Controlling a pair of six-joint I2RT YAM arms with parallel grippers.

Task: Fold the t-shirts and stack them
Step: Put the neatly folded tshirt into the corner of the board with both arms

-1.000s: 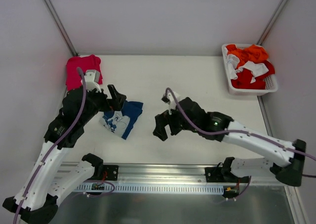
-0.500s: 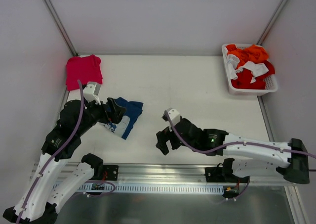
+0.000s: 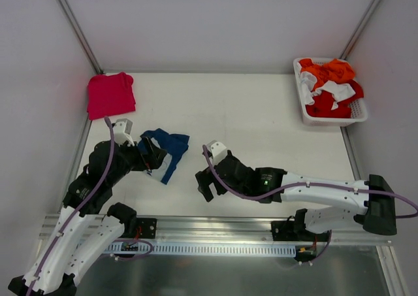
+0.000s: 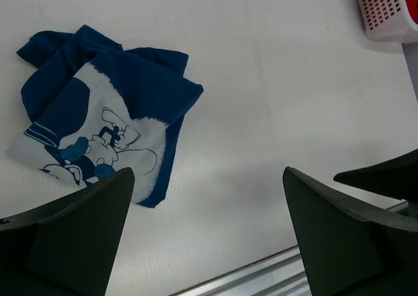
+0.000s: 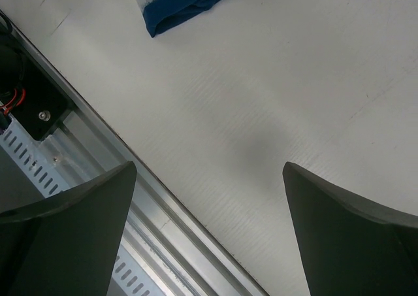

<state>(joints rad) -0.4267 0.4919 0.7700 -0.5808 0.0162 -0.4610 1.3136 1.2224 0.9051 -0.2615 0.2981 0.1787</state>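
Observation:
The navy blue t-shirt (image 3: pixel 171 146) lies crumpled on the white table at the left, its white cartoon print facing up. It shows again in the left wrist view (image 4: pixel 111 106), and its lower hem shows in the right wrist view (image 5: pixel 189 0). The pinkish-red t-shirt (image 3: pixel 111 95) lies folded in the far left corner. My left gripper (image 3: pixel 154 159) hovers over the navy shirt's near left edge, open and empty (image 4: pixel 206 178). My right gripper (image 3: pixel 202 183) hangs to the right of the shirt near the table's front edge, open and empty (image 5: pixel 209 168).
A white basket (image 3: pixel 333 121) holding red, orange and white clothes stands at the far right, its corner also in the left wrist view (image 4: pixel 385 15). A metal rail (image 3: pixel 215 227) runs along the table's near edge, seen under the right gripper as well (image 5: pixel 98 178).
Both arms have drawn back toward the near edge. The left gripper moved down over the navy shirt's left edge. The right gripper moved left and nearer. Both stayed open.

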